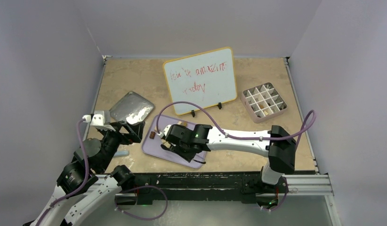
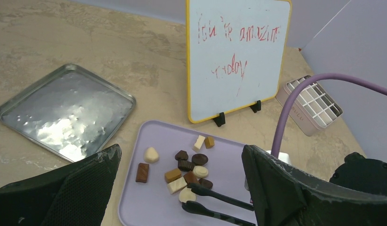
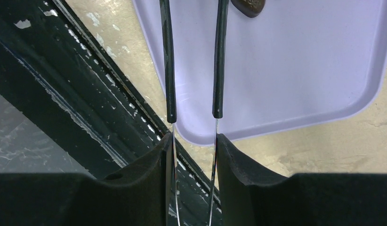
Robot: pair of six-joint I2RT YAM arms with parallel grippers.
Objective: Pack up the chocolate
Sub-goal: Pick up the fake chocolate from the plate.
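On the left of the worktop (image 2: 111, 47) lies an empty-looking silver tray (image 2: 64, 113), flat and shiny. Just near it hang the left fingers (image 2: 64, 188), spread fully wide, with nothing between them and touching nothing.

In the middle is the lavender tray (image 2: 224, 160). The chocolate (image 2: 185, 165) lies on it as a loose group of small pieces, dark brown, tan and cream. One brown bar and one cream piece sit a little apart on the left side of the group.

The right fingers (image 3: 135, 188) are over the near part of this tray. They are partly closed and press on the two thin arms of black tongs (image 3: 168, 61). The tips of the tongs stand a little apart, beside a cream piece at the near edge of the group, and hold no piece.

Behind the tray stands a whiteboard (image 2: 234, 61) with a yellow frame and red writing. On the far right sits the pale pink gridded box (image 2: 311, 106), well apart from the tray. In the top view a few brownish bits show in some of its cells.
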